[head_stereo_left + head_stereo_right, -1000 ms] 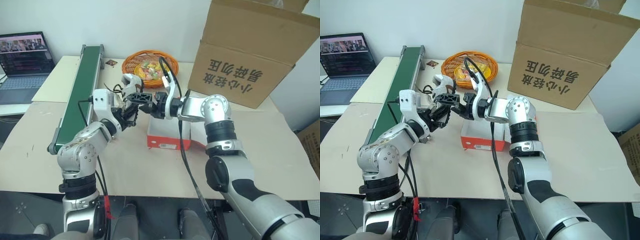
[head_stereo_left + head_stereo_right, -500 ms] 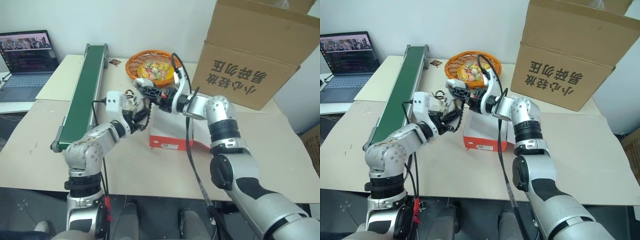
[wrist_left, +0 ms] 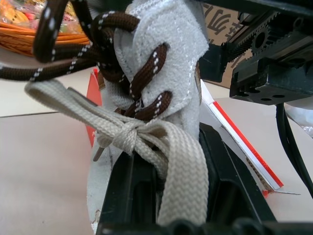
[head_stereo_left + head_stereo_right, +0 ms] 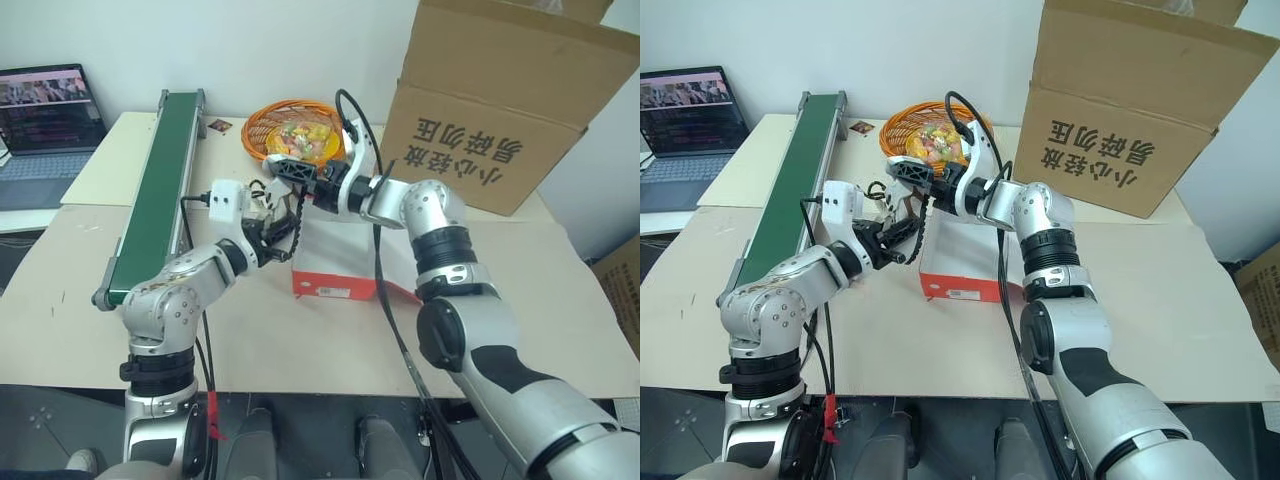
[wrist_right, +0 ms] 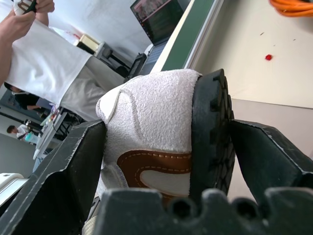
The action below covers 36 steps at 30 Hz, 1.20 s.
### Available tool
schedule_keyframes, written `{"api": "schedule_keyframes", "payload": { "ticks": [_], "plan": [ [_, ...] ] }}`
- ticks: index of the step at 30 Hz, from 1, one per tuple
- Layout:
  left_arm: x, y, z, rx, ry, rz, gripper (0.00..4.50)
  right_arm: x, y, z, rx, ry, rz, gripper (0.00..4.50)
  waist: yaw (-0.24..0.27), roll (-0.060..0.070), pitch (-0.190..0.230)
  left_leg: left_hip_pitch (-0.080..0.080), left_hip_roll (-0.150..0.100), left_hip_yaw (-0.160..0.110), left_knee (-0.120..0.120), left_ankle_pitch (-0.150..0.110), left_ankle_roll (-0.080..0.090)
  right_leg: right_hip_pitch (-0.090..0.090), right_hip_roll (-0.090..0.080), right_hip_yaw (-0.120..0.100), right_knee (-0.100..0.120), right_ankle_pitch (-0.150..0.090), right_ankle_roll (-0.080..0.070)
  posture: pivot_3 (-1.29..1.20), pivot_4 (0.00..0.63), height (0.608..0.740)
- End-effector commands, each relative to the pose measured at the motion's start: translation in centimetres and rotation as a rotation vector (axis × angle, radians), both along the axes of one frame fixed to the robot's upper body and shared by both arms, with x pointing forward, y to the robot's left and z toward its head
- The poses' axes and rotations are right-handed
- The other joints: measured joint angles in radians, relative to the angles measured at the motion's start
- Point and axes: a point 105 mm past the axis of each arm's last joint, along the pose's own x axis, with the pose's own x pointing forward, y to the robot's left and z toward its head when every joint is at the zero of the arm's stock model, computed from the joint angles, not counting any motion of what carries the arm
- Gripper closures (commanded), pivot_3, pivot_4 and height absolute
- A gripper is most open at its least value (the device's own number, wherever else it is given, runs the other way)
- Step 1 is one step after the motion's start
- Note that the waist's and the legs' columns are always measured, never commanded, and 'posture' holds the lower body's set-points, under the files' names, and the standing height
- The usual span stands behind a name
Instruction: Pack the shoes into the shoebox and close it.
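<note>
Left gripper (image 4: pixel 272 222) clamped shut, right gripper (image 4: pixel 285 168) spread wide, both level

Layout relative to the shoebox (image 4: pixel 340 262), which stands on the table (image 4: pixel 560 300) near its middle. Above the shoebox's left end, a shoe (image 4: pixel 268 195) is held off the table between the left gripper (image 4: pixel 272 232) and the right gripper (image 4: pixel 290 175). Left of the shoebox: a conveyor belt (image 4: pixel 165 170) running front to back; beyond it, a laptop (image 4: pixel 45 125). Behind the shoebox: a basket (image 4: pixel 292 130). Behind and to its right: a large carton (image 4: pixel 500 110).
</note>
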Motion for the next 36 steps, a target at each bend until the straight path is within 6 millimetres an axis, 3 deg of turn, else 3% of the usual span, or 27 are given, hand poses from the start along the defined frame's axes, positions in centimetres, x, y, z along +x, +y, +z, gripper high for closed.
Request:
{"api": "schedule_keyframes", "payload": {
  "ticks": [1, 7, 11, 18, 21, 27, 30, 34, 36],
  "plan": [
    [-0.6, -1.3, 1.1, -0.005, -0.052, -0.055, 3.55, -1.6, 2.1, 2.4, 0.078, -0.032, 0.079, 0.74, 0.004, 0.000, 0.000, 0.000, 0.000, 0.000, 0.000, 0.000, 0.000, 0.000, 0.000, 0.000, 0.000, 0.000, 0.000, 0.00, 0.150, 0.721],
    [-0.6, -1.2, 1.0, -0.001, -0.053, -0.046, 3.55, -2.5, 2.5, 2.4, 0.102, -0.010, 0.101, 2.49, 0.007, 0.000, 0.000, 0.000, 0.000, 0.000, 0.000, 0.000, 0.000, 0.000, 0.000, 0.000, 0.000, 0.000, 0.000, 0.00, 0.150, 0.721],
    [-0.7, -1.2, 0.8, 0.004, -0.048, -0.047, 3.55, -2.7, 2.4, 2.5, 0.107, -0.007, 0.103, 3.18, 0.006, 0.000, 0.000, 0.000, 0.000, 0.000, 0.000, 0.000, 0.000, 0.000, 0.000, 0.000, 0.000, 0.000, 0.000, 0.00, 0.150, 0.721],
    [-0.5, -0.7, 0.8, 0.051, -0.063, -0.028, 3.55, -3.0, 1.9, 3.6, 0.161, -0.001, 0.117, 3.18, 0.006, 0.000, 0.000, 0.000, 0.000, 0.000, 0.000, 0.000, 0.000, 0.000, 0.000, 0.000, 0.000, 0.000, 0.000, 0.00, 0.150, 0.721],
    [-0.5, -0.2, 1.0, 0.106, -0.100, -0.007, 2.69, -2.7, 1.5, 3.6, 0.167, 0.006, 0.099, 3.19, 0.006, 0.000, 0.000, 0.000, 0.000, 0.000, 0.000, 0.000, 0.000, 0.000, 0.000, 0.000, 0.000, 0.000, 0.000, 0.00, 0.150, 0.721],
    [-1.3, 0.2, 2.4, 0.092, -0.159, -0.031, 0.49, -2.5, 0.4, 3.2, 0.162, 0.011, 0.064, 3.19, 0.006, 0.000, 0.000, 0.000, 0.000, 0.000, 0.000, 0.000, 0.000, 0.000, 0.000, 0.000, 0.000, 0.000, 0.000, 0.00, 0.150, 0.721],
    [-2.4, 0.6, 3.5, 0.000, -0.177, -0.075, 0.49, -1.7, -0.8, 2.9, 0.081, -0.057, -0.029, 3.19, 0.005, 0.000, 0.000, 0.000, 0.000, 0.000, 0.000, 0.000, 0.000, 0.000, 0.000, 0.000, 0.000, 0.000, 0.000, 0.00, 0.150, 0.721],
    [-3.0, 1.1, 2.1, 0.058, -0.140, -0.070, 0.49, 0.3, -3.3, 4.3, 0.089, -0.117, -0.194, 3.19, 0.004, 0.000, 0.000, 0.000, 0.000, 0.000, 0.000, 0.000, 0.000, 0.000, 0.000, 0.000, 0.000, 0.000, 0.000, 0.00, 0.150, 0.721],
    [-3.1, 1.2, 2.0, 0.038, -0.128, -0.060, 0.49, 1.8, -5.3, 3.9, 0.008, -0.165, -0.308, 3.19, 0.008, 0.000, 0.000, 0.000, 0.000, 0.000, 0.000, 0.000, 0.000, 0.000, 0.000, 0.000, 0.000, 0.000, 0.000, 0.00, 0.150, 0.721]
  ]
}}
